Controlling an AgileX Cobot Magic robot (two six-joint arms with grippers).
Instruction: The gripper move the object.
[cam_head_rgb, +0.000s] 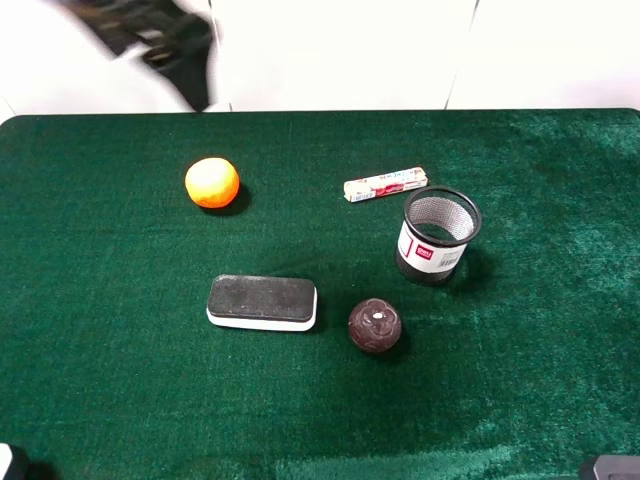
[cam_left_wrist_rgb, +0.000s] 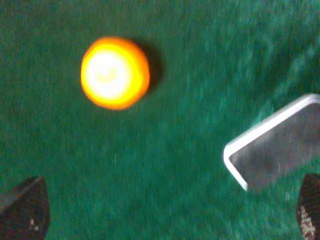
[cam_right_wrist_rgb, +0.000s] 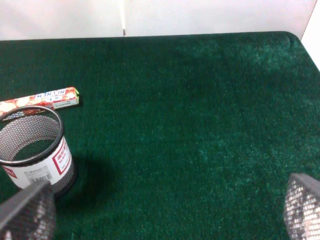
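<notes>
The object, a slim white roll (cam_head_rgb: 386, 184) with red and blue print, lies on the green cloth just behind a mesh cup. It also shows in the right wrist view (cam_right_wrist_rgb: 40, 99), behind the cup's rim. My left gripper (cam_left_wrist_rgb: 160, 215) is open and empty, its fingertips (cam_left_wrist_rgb: 25, 210) wide apart over the cloth near an orange ball; that view is blurred. My right gripper (cam_right_wrist_rgb: 170, 210) is open and empty, well short of the roll. In the high view my left arm and gripper show large and blurred at the upper left.
A black mesh cup (cam_head_rgb: 438, 236) stands in front of the roll. An orange ball (cam_head_rgb: 212, 183), a black-and-white eraser block (cam_head_rgb: 262, 302) and a dark ball (cam_head_rgb: 375, 326) lie on the green table (cam_head_rgb: 550, 350). My left gripper, a blurred dark shape (cam_head_rgb: 165, 35), shows beyond the far left edge.
</notes>
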